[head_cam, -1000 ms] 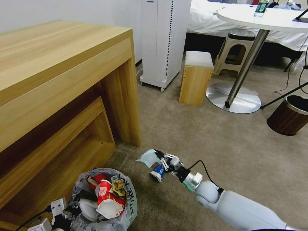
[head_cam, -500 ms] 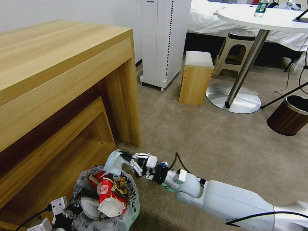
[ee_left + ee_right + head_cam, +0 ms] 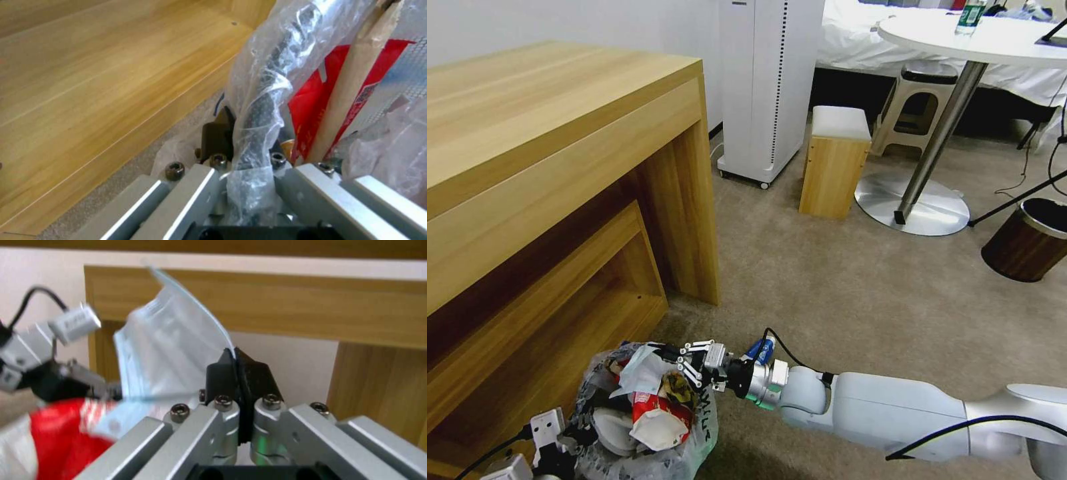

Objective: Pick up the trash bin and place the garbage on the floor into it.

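The trash bin (image 3: 694, 427), lined with a crinkly whitish bag, stands on the beige floor (image 3: 860, 307) beside the desk. It is heaped with garbage: a red wrapper (image 3: 650, 407) and white tissue. My left gripper (image 3: 577, 440) is shut on the bin's bagged rim (image 3: 262, 100), with a wooden stick (image 3: 351, 86) and red wrapper (image 3: 311, 110) just inside. My right gripper (image 3: 670, 353) hangs over the bin's top, shut on a pale blue-white face mask; its shut fingers (image 3: 222, 370) pinch the mask's edge (image 3: 169, 350). A small blue-white piece (image 3: 760, 348) lies on the floor behind my right wrist.
A wooden desk (image 3: 560, 167) with a low shelf fills the left. Farther off stand a white appliance (image 3: 767, 87), a wood stool (image 3: 834, 160), a round table's metal base (image 3: 914, 200) and a dark brown bin (image 3: 1027, 240). Open carpet lies to the right.
My right gripper has swung left from the open floor to above the trash bin, carrying the blue-white face mask. The small blue-white piece stayed on the floor. The left gripper has held still.
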